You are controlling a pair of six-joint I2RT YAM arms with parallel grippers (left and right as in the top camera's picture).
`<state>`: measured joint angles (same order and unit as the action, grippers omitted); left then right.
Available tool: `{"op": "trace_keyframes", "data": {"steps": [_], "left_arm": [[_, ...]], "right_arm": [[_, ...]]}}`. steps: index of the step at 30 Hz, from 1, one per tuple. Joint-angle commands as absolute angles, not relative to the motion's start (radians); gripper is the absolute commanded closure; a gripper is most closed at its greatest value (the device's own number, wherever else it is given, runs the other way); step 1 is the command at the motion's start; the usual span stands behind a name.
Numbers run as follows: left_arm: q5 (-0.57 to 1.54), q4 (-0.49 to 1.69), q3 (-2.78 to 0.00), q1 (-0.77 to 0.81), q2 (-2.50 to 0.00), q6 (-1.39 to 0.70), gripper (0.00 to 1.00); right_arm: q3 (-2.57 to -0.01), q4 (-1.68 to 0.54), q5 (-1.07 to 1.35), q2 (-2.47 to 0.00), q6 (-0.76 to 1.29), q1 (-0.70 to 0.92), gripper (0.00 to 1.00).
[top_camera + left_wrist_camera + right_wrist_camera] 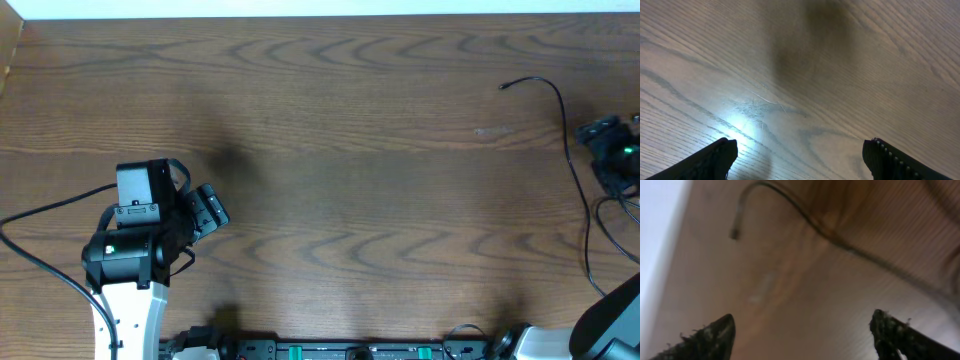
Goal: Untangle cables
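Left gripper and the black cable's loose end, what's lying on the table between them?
Nothing: between the left gripper and the black cable only bare table shows, in the overhead view.

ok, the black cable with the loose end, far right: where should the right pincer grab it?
Best just behind the plug end, where the black cable bends flat and alone on the table. Bring the right pincer straight down, jaws across the cord, since it lies too low for a side approach.
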<state>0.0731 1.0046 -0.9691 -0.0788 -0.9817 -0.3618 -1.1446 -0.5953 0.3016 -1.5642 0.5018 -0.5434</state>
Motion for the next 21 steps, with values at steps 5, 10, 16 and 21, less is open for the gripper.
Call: {"op": "trace_keyframes", "data": {"steps": [5,10,16,21], "left_arm": [[0.071,1.005,-0.982,-0.084,-0.978,-0.350,0.14],[0.071,1.005,-0.982,-0.084,-0.978,-0.350,0.14],[0.071,1.005,-0.982,-0.084,-0.978,-0.349,0.14],[0.071,1.005,-0.982,-0.084,-0.978,-0.349,0.14]], "right_arm": [[-1.150,-0.541,-0.027,-1.591,-0.069,-0.433,0.12],[-1.150,-0.524,-0.023,-1.668,-0.181,-0.427,0.12],[-1.150,-0.520,0.101,-1.781,-0.181,-0.427,0.11],[-1.150,-0.468,0.097,-1.836,-0.181,-0.427,0.15]]}}
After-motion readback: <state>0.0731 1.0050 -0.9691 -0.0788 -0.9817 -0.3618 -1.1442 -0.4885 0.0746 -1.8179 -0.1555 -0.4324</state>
